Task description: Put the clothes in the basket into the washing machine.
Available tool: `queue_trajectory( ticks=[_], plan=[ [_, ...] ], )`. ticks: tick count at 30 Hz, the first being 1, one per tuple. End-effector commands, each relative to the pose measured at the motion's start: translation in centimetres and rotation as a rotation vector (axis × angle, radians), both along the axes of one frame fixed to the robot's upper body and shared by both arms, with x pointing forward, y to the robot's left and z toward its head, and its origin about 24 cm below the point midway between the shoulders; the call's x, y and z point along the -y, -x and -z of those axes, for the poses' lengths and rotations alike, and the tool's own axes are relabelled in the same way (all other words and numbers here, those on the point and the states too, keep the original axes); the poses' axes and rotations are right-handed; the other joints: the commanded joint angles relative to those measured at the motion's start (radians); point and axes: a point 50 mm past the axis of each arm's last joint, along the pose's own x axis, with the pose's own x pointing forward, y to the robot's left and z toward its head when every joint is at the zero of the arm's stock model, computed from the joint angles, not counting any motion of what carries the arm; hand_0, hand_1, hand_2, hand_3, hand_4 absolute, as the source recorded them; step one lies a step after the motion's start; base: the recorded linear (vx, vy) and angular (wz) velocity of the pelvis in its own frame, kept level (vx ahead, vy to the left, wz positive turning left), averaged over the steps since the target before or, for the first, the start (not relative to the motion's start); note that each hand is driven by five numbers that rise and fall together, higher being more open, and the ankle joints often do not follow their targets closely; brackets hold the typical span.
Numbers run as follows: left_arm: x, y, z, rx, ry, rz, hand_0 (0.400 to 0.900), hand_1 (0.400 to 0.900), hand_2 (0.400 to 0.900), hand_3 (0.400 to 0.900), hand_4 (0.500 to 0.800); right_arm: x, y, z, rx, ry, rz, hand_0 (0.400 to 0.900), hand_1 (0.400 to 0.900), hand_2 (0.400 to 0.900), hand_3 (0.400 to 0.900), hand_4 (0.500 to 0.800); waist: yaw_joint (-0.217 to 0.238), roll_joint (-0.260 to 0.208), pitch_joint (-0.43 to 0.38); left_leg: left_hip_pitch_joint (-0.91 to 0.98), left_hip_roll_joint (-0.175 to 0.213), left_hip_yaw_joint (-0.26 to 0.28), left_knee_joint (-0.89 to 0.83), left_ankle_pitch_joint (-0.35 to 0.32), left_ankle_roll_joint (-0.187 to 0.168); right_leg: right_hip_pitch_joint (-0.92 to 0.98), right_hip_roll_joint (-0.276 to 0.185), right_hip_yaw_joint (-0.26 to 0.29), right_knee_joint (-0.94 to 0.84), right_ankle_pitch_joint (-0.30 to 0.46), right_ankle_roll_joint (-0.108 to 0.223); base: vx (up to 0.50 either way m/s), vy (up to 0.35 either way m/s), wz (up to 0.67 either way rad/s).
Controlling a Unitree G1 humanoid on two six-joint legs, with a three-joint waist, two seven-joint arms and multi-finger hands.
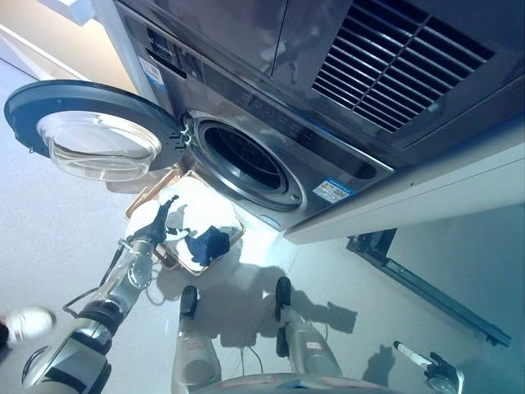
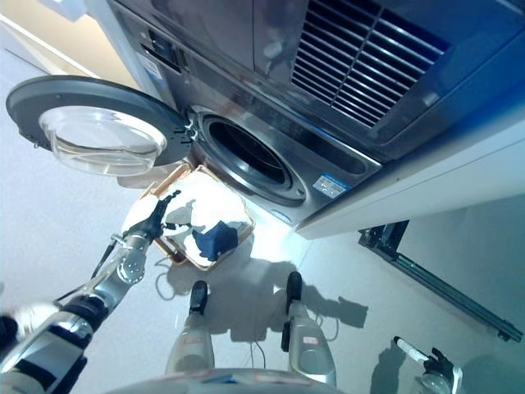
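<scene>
While the clothes (image 1: 197, 238) lie heaped in the basket (image 1: 141, 203), a white mass with one dark blue piece (image 2: 215, 238) toward the near corner, nothing is yet lifted clear. No single long axis can be given for the heap; the blue piece is crumpled and points nowhere in particular. The basket, brown-rimmed and rectangular, sits on the floor (image 1: 49, 222) just below the drum opening (image 1: 246, 158) of the washing machine (image 1: 328, 123), its long side apparently running along the machine's front, presumably placed so that the transfer is short. The left robot hand (image 2: 160, 209) is held over the basket's left part, fingers loosely spread and aimed toward the clothes; whether cloth is touched cannot be told, and nothing is seen clasped. The door (image 1: 90, 131) is swung fully open to the left, leaving the drum mouth unobstructed. The right robot hand (image 1: 426, 365) shows low at the right, well apart from the work; its fingers are spread open.
</scene>
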Motion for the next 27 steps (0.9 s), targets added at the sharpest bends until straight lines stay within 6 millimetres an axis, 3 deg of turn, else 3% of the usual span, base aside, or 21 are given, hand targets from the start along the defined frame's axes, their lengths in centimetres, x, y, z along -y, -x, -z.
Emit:
queue_trajectory(
  ticks=[1,9,17,27],
  plan=[
    [-0.1,-3.2,-4.5,0.207,-0.062,0.003,0.9,0.9,0.9,0.9,0.8,4.6,-0.5,-3.1,0.022,0.21,0.006,0.9,0.9,0.9,0.9,0.8,-0.006,-0.012,0.051,-0.073,-0.083,0.007,0.056,-0.027,0.139,-0.122,-0.01,0.051,0.162,-0.01,0.023,-0.12,0.027,0.01],
    [-0.8,-5.3,-6.6,0.269,-0.136,-0.074,0.9,0.9,0.9,0.9,0.8,5.3,-5.4,-5.5,0.177,0.286,-0.024,0.9,0.9,0.9,0.9,0.8,-0.03,-0.037,0.136,-0.212,-0.077,0.03,0.129,-0.022,0.139,-0.261,0.0,0.069,0.19,0.023,0.02,-0.11,-0.013,-0.08],
    [-0.8,-6.9,-9.3,0.344,-0.184,-0.093,0.9,0.9,0.9,0.9,0.8,6.3,-5.4,-6.4,0.23,0.341,0.022,0.9,0.9,0.9,0.9,0.8,-0.056,-0.051,0.194,-0.306,-0.073,0.014,0.162,-0.016,0.135,-0.351,0.0,0.055,0.228,0.019,0.018,-0.06,-0.033,0.05],
    [-1.7,-7.8,-12.7,0.442,-0.304,-0.115,0.9,0.9,0.9,0.9,0.8,7.3,-7.8,-9.6,0.412,0.452,0.021,0.9,0.9,0.9,0.9,0.8,-0.088,-0.062,0.22,-0.497,-0.063,-0.017,0.197,0.012,0.129,-0.541,0.0,0.043,0.276,0.03,0.022,-0.07,-0.032,0.02]
  ],
)
